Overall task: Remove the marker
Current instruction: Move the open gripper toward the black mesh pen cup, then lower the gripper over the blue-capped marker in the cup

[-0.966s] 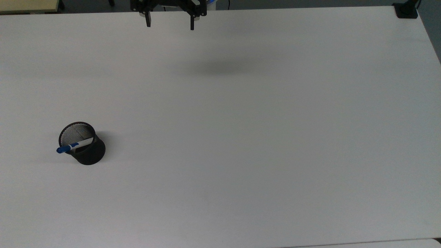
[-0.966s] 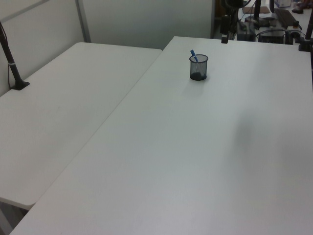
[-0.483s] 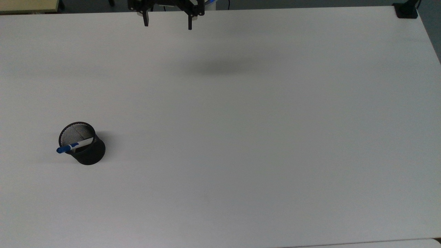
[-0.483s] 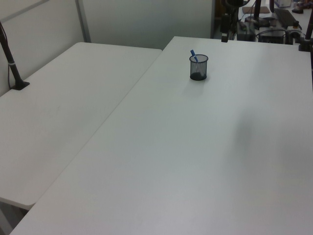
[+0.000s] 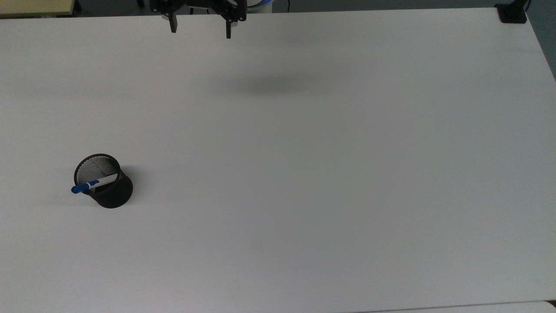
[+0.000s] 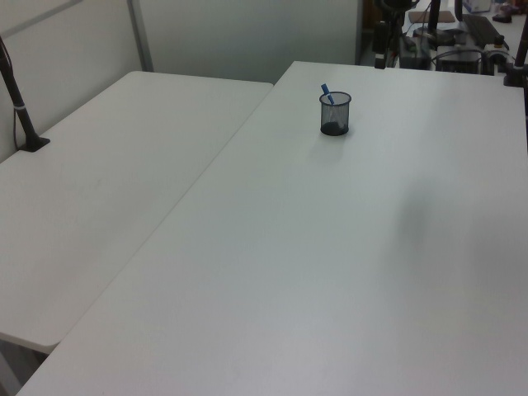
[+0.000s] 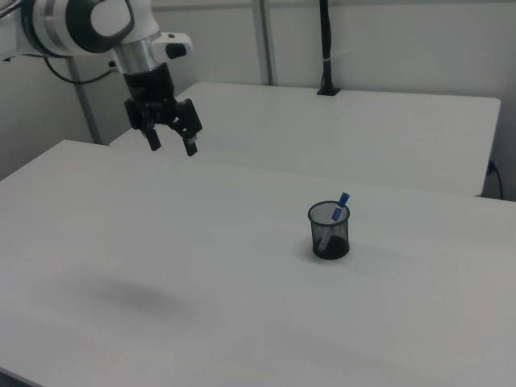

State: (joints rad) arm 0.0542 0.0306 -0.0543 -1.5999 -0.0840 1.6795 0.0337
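The marker (image 5: 89,185) has a white barrel and a blue cap. It stands slanted in a black mesh cup (image 5: 105,182) at the top view's left, its cap sticking out over the rim. The same marker (image 7: 338,210) and cup (image 7: 329,231) appear right of centre in the right view, and the marker (image 6: 327,91) and cup (image 6: 335,114) far back in the left view. My gripper (image 5: 200,30) hangs high over the table's far edge, open and holding nothing, well away from the cup. In the right view the gripper (image 7: 172,146) is at upper left.
The cup stands on a wide white table (image 5: 304,174). A second white table (image 6: 107,173) adjoins it on the left view's left. A black post base (image 5: 511,13) sits at the top view's far right corner. Cables and equipment (image 6: 454,33) crowd the left view's back.
The open gripper has shifted toward the top view's left along the table's far edge. Marker and cup have not moved.
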